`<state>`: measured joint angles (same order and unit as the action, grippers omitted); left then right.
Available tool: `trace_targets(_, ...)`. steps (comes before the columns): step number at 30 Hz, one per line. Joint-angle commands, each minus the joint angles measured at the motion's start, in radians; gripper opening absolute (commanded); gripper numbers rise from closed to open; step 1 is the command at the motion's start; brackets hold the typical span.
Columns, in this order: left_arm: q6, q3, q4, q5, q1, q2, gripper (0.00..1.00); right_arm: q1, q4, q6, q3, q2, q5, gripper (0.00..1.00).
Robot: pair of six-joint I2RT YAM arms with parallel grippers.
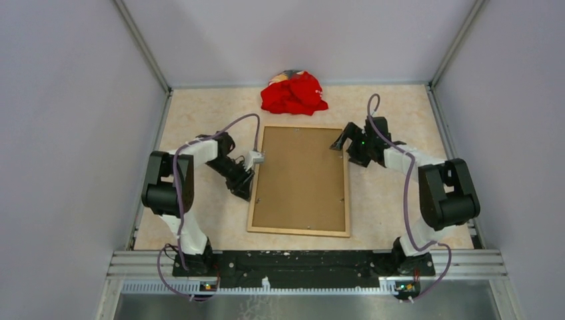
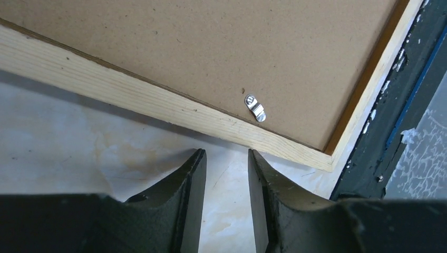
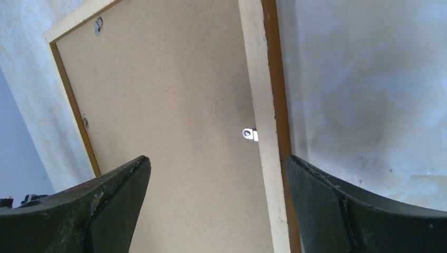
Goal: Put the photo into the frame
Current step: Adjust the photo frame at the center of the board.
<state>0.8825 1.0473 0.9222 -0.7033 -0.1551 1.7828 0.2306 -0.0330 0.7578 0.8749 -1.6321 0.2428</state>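
Frame lay face down in the middle of the table, with the brown backing board sitting inside it. The photo was not visible in any view, so I could not tell whether it was under the board. The left claw hung at the left strip near a small metal clip, its jaws partly apart and empty. The right claw hovered wide apart over the right strip. The step in hand was probably work on the clips; the next move called for one fingertip to push the clip precisely.
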Motion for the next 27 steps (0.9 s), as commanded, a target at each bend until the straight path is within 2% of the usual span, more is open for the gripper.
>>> trace_targets(1,0.033,0.018,0.047,-0.062,0.035,0.006,0.42,-0.010,-0.090,-0.078,0.073,0.059,-0.076,0.99)
trace_targets(4,0.057,0.084,0.122,-0.127,0.104,0.041,0.45,0.003,-0.099,-0.070,0.028,0.169,-0.107,0.96)
trace_targets(6,0.070,0.125,0.170,-0.176,0.137,0.063,0.46,0.056,-0.094,-0.056,-0.004,0.247,-0.115,0.94)
trace_targets(9,0.040,0.144,0.169,-0.225,0.144,0.082,0.48,0.194,-0.085,-0.022,-0.036,0.326,-0.143,0.91)
trace_targets(12,-0.052,0.172,0.130,-0.268,0.140,0.116,0.49,0.365,-0.031,0.023,-0.066,0.344,-0.162,0.89)
trace_targets(19,-0.187,0.213,0.024,-0.279,0.131,0.205,0.48,0.667,0.142,0.083,-0.048,0.193,-0.182,0.86)
trace_targets(23,-0.214,0.213,-0.007,-0.268,0.124,0.220,0.43,0.771,0.225,0.109,0.021,0.041,-0.156,0.84)
trace_targets(27,-0.226,0.213,-0.016,-0.264,0.119,0.232,0.38,0.821,0.281,0.124,0.096,-0.096,-0.133,0.82)
